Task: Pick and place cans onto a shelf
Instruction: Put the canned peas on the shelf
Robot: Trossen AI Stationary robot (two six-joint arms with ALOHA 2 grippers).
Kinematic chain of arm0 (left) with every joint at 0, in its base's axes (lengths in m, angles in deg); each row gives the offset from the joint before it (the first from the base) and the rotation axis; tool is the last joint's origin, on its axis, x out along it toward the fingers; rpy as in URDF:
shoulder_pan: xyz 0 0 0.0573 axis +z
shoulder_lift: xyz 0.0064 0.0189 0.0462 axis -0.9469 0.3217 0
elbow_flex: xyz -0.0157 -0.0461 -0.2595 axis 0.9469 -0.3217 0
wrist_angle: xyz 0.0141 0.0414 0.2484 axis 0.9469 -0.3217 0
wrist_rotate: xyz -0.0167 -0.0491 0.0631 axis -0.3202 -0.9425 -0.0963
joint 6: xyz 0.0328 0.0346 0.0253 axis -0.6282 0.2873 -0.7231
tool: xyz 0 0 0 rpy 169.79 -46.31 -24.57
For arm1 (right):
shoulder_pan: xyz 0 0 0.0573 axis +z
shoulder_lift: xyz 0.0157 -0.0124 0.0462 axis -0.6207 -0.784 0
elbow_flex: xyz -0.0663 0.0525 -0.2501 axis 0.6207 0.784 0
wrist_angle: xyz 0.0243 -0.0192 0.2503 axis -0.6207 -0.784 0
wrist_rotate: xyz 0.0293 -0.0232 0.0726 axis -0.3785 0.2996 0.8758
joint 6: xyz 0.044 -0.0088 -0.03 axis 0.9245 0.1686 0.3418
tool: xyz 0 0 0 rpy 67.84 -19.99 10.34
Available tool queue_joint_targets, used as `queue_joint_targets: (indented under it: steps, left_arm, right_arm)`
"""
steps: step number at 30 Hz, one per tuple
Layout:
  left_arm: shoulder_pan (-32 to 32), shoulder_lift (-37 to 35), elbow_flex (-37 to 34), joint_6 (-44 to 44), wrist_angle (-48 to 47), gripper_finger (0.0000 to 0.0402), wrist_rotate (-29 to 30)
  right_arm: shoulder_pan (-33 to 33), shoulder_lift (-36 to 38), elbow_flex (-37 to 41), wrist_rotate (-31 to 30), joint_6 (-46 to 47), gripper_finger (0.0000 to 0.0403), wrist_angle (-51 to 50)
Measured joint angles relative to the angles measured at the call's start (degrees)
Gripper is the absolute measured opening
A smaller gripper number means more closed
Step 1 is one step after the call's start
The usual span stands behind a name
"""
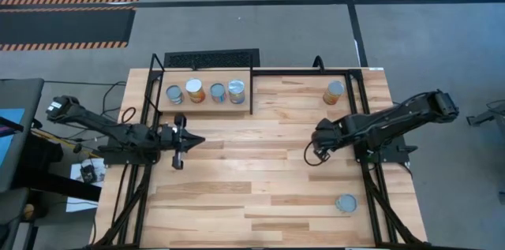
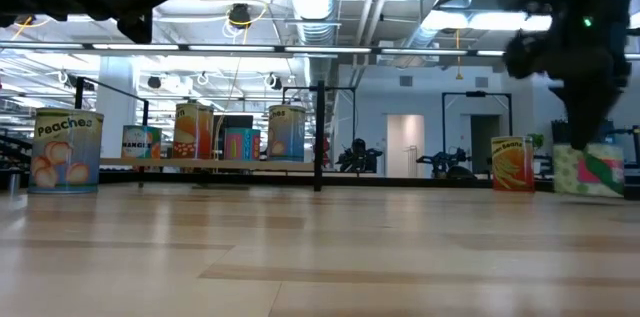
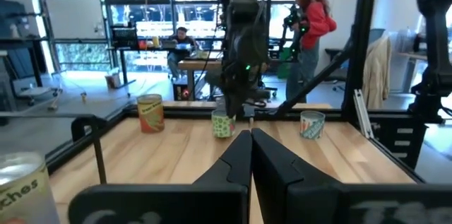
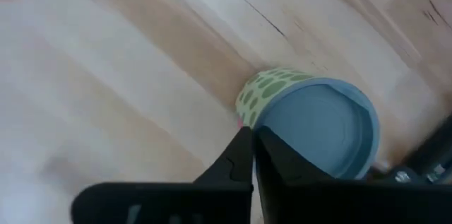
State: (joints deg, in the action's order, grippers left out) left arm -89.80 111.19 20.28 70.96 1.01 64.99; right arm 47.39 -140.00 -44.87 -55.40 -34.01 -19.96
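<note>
Reaching for: the green-dotted can (image 4: 311, 121), upright on the surface right under the right pincer (image 4: 253, 139)
Right pincer: hovers above it, fingers clenched together, holding nothing
Step in hand: lining up for a pick, as I judge it
Next move: calls for spreading the fingers, then coming down around the can
Shelf (image 1: 207, 102): four cans stand in a row
Loose cans: orange one (image 1: 334, 92), grey one (image 1: 346, 203)
Left pincer (image 1: 193, 140): clenched, empty, waiting near the shelf
</note>
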Motion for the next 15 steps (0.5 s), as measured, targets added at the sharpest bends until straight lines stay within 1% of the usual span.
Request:
queue_joint_targets:
  steps: [2, 5, 8, 11, 15]
  left_arm:
    - [0.2, 0.0, 0.0, 0.7, -1.1, 0.0000, 0.0]
    - [0.5, 0.0, 0.0, 0.8, -1.9, 0.0000, 0.0]
    - [0.6, 0.0, 0.0, 0.7, -2.0, 0.0000, 0.0]
    - [0.6, 0.0, 0.0, 0.3, -2.2, 0.0000, 0.0]
    - [0.7, 0.0, 0.0, 0.2, -2.6, 0.0000, 0.0]
  right_arm:
    - [0.5, 0.0, -2.5, -0.1, -1.6, 0.0026, 2.5]
    - [1.2, -0.2, -5.4, -1.4, -4.1, 0.0019, 10.7]
    - [1.2, -3.4, -8.2, -1.5, -9.4, 0.0011, 19.4]
    - [0.8, -9.3, -12.2, -1.4, -15.4, 0.0011, 24.3]
    - [-0.3, -20.3, -20.1, -1.4, -23.9, 0.0014, 24.6]
